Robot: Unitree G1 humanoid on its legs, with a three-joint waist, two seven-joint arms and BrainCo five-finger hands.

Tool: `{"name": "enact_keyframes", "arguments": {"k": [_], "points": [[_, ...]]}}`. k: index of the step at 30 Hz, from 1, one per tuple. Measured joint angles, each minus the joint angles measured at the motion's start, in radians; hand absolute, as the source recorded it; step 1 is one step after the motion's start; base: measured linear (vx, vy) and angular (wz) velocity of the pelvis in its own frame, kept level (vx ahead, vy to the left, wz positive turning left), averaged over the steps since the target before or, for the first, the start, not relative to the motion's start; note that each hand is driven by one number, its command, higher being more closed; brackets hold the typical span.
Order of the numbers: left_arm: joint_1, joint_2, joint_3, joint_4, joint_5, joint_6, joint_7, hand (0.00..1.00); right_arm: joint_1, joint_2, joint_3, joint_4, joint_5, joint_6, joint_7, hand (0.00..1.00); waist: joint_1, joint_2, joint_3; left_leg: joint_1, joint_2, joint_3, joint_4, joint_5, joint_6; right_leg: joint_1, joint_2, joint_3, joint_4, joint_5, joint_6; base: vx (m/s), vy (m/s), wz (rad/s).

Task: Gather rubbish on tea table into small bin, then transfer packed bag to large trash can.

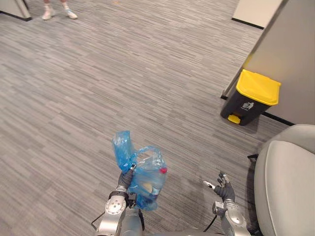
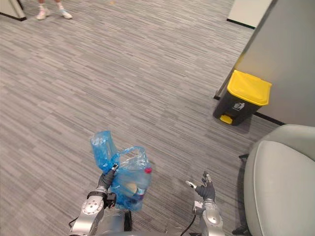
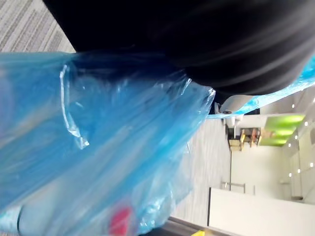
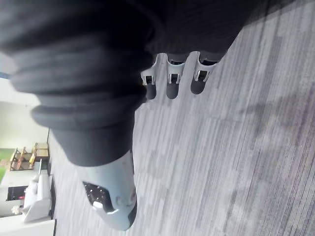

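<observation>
My left hand is shut on the gathered top of a blue plastic bag, holding it up above the carpet. Through the bag I see a clear bottle with a red cap and other rubbish. Close up, the blue plastic bag spreads under my left hand's dark cover, the red cap showing through. My right hand hangs open and empty to the right of the bag, its fingers relaxed over the floor. The large black trash can with a yellow lid stands ahead on the right, lid shut.
A grey wall panel rises just behind the trash can. A grey padded seat is close on my right. A person's feet in white shoes stand far off at the upper left. Grey carpet stretches between me and the can.
</observation>
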Motion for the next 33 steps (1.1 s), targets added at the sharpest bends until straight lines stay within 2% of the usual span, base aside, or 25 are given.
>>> {"name": "enact_keyframes", "arguments": {"k": [2,4,5,6,8,11,12,13,14,15,16,18,19,20,21,22,24,25,26,27,28,29,30,32,33], "points": [[0.004,0.005,0.001,0.000,-0.001,0.005,0.001,1.00,-0.017,0.000,0.006,0.027,-0.002,0.001,0.003,0.00,0.014,0.008,0.005,0.046,0.022,0.087,-0.021,-0.041,-0.003,-0.058,-0.002,0.038,0.088,0.008,0.019,0.02,0.124,-1.33],[0.010,0.013,0.000,-0.001,-0.001,0.009,0.001,1.00,-0.022,0.000,0.008,0.040,-0.010,0.006,0.003,0.00,0.024,0.010,0.006,0.092,0.026,0.141,-0.053,-0.056,-0.011,-0.119,-0.013,0.007,0.198,0.022,0.048,0.00,0.051,-1.15],[0.013,0.021,0.000,-0.001,-0.002,0.013,0.002,1.00,-0.019,-0.003,0.008,0.046,-0.011,0.010,0.002,0.00,0.019,0.012,0.006,0.124,0.021,0.168,-0.084,-0.068,-0.015,-0.170,-0.028,-0.039,0.283,0.048,0.089,0.07,0.043,-0.87],[0.014,0.033,0.000,0.000,-0.002,0.014,0.004,1.00,-0.022,-0.008,0.008,0.068,-0.013,0.014,0.002,0.00,0.009,0.014,0.007,0.163,0.010,0.189,-0.130,-0.070,-0.017,-0.236,-0.057,-0.112,0.379,0.055,0.085,0.09,0.035,-0.80],[0.014,0.048,0.001,0.000,-0.003,0.015,0.009,1.00,-0.029,-0.011,0.011,0.075,-0.033,0.019,0.002,0.00,-0.005,0.024,0.009,0.194,0.009,0.194,-0.170,-0.071,-0.023,-0.294,-0.082,-0.232,0.393,0.017,0.039,0.12,-0.016,-0.66],[-0.009,0.055,0.019,0.032,-0.003,0.014,0.023,1.00,-0.081,-0.037,0.013,0.153,-0.054,0.022,0.002,0.00,-0.028,0.041,0.018,0.237,0.025,0.192,-0.219,-0.070,-0.039,-0.398,-0.070,-0.379,0.287,0.009,0.015,0.24,-0.119,-0.37],[-0.037,0.060,0.029,0.080,-0.003,0.014,0.023,1.00,-0.096,-0.060,0.013,0.187,-0.056,0.029,0.000,0.00,-0.035,0.045,0.019,0.265,0.036,0.189,-0.229,-0.076,-0.065,-0.421,-0.048,-0.403,0.140,0.064,-0.009,0.32,-0.167,-0.01],[-0.042,0.069,0.031,0.096,-0.003,0.014,0.023,1.00,-0.094,-0.067,0.013,0.192,-0.059,0.032,-0.001,0.00,-0.037,0.037,0.015,0.277,0.030,0.186,-0.230,-0.076,-0.082,-0.414,-0.041,-0.401,0.095,0.142,-0.029,0.42,-0.149,0.23],[-0.054,0.062,0.028,0.134,-0.003,0.016,0.022,1.00,-0.094,-0.086,0.011,0.211,-0.063,0.033,-0.001,0.00,-0.044,0.062,0.016,0.306,0.048,0.152,-0.229,-0.078,-0.105,-0.383,-0.024,-0.411,0.087,0.200,-0.068,0.38,-0.109,0.14],[-0.048,0.060,0.028,0.135,-0.003,0.016,0.021,1.00,-0.094,-0.092,0.011,0.218,-0.063,0.033,-0.002,0.00,-0.043,0.077,0.010,0.310,0.059,0.134,-0.232,-0.068,-0.118,-0.380,-0.014,-0.420,0.092,0.194,-0.076,0.58,-0.223,0.12],[-0.047,0.058,0.030,0.135,-0.003,0.015,0.021,1.00,-0.107,-0.115,0.011,0.216,-0.070,0.034,-0.003,0.00,-0.044,0.088,0.013,0.310,0.073,0.087,-0.204,-0.036,-0.143,-0.363,-0.012,-0.434,0.106,0.149,-0.085,0.47,-0.232,0.04],[-0.049,0.045,0.030,0.134,-0.002,0.016,0.019,1.00,-0.106,-0.116,0.010,0.214,-0.073,0.034,-0.003,0.00,-0.044,0.101,0.024,0.292,0.104,0.056,-0.084,-0.024,-0.154,-0.292,0.003,-0.461,0.075,0.138,-0.092,0.44,-0.221,0.26],[-0.038,0.030,0.028,0.118,-0.002,0.016,0.011,1.00,-0.092,-0.109,0.014,0.200,-0.076,0.035,-0.003,0.00,-0.043,0.102,0.026,0.250,0.140,0.033,0.095,0.020,-0.139,-0.212,0.021,-0.472,0.033,0.135,-0.098,0.94,-0.087,-0.79],[-0.003,-0.014,0.030,0.027,-0.003,0.012,0.000,1.00,-0.102,-0.072,0.045,0.079,-0.075,0.026,-0.005,0.00,0.029,0.077,0.039,-0.025,0.175,0.029,0.360,-0.032,-0.061,0.001,0.030,-0.376,-0.109,0.121,-0.105,0.97,0.029,-1.02],[0.003,-0.016,0.030,0.021,-0.003,0.012,0.000,1.00,-0.097,-0.067,0.041,0.068,-0.075,0.027,-0.005,0.00,0.031,0.090,0.033,-0.018,0.154,0.048,0.159,0.046,-0.048,0.011,0.029,-0.376,-0.084,0.089,-0.054,0.91,0.213,-1.17],[0.013,-0.020,0.029,0.014,-0.003,0.012,0.000,1.00,-0.078,-0.054,0.031,0.061,-0.075,0.033,-0.005,0.00,0.029,0.082,0.032,0.002,0.161,0.065,0.128,0.055,-0.027,0.019,0.029,-0.373,-0.041,0.035,-0.030,0.36,0.173,-0.02],[0.016,-0.010,0.031,0.005,-0.003,0.014,-0.001,1.00,-0.050,-0.041,0.032,0.059,-0.075,0.035,-0.005,0.00,0.025,0.056,0.029,0.019,0.141,0.074,0.132,0.044,-0.014,-0.015,0.001,-0.375,0.008,0.009,0.006,0.21,0.088,0.08],[0.025,-0.017,0.059,-0.018,-0.003,0.013,0.000,1.00,-0.054,-0.033,0.031,0.044,-0.075,0.036,-0.004,0.00,0.039,0.042,0.036,0.004,0.162,0.068,0.217,0.042,-0.020,-0.012,0.015,-0.374,-0.049,0.043,-0.009,0.00,0.084,-0.41],[0.046,-0.028,0.084,-0.016,-0.003,0.014,0.001,1.00,-0.059,-0.025,0.025,0.037,-0.075,0.028,-0.004,0.00,0.052,0.038,0.037,-0.060,0.117,-0.024,0.285,-0.016,-0.072,0.016,-0.001,-0.351,-0.081,0.024,-0.007,-0.01,0.131,-0.62],[0.050,-0.030,0.080,0.003,-0.003,0.017,0.001,1.00,-0.063,-0.031,0.015,0.063,-0.076,0.022,-0.007,0.00,0.051,0.033,0.015,-0.047,0.042,-0.130,0.150,-0.065,-0.096,0.003,-0.011,-0.333,-0.086,0.019,0.000,0.06,0.191,-0.90],[0.065,-0.031,0.080,0.005,-0.003,0.012,0.002,1.00,-0.097,-0.059,0.010,0.102,-0.077,0.016,-0.006,0.00,0.057,0.068,0.001,-0.021,0.001,-0.188,0.034,-0.061,-0.039,-0.010,-0.001,-0.283,-0.065,-0.011,0.014,0.22,0.284,-1.13],[0.068,-0.010,0.075,0.034,-0.003,0.016,0.001,1.00,-0.134,-0.052,0.016,0.151,-0.078,0.022,-0.003,0.00,0.060,0.054,-0.003,-0.007,-0.002,-0.146,0.044,-0.077,-0.030,-0.047,-0.019,-0.227,-0.004,-0.035,0.036,0.32,0.248,-1.38],[0.069,0.012,0.072,0.046,-0.003,0.032,0.003,1.00,-0.134,-0.043,0.019,0.145,-0.080,0.027,-0.004,0.00,0.055,0.021,-0.018,0.018,-0.021,-0.085,0.013,-0.092,-0.024,-0.080,-0.053,-0.183,0.055,-0.042,0.051,0.43,0.267,-1.32],[0.067,0.029,0.071,0.044,-0.004,0.033,0.004,1.00,-0.128,-0.042,0.034,0.139,-0.088,0.032,-0.001,0.00,0.052,0.015,-0.004,0.079,-0.043,-0.032,-0.032,-0.106,-0.011,-0.171,-0.086,-0.156,0.239,-0.007,0.114,0.36,0.177,-0.80],[0.065,0.039,0.062,0.043,-0.004,0.033,0.004,1.00,-0.117,-0.037,0.035,0.139,-0.089,0.035,0.000,0.00,0.037,0.018,0.003,0.130,-0.057,-0.020,-0.067,-0.113,0.001,-0.246,-0.104,-0.159,0.403,0.034,0.172,0.26,0.114,-0.17]]}}
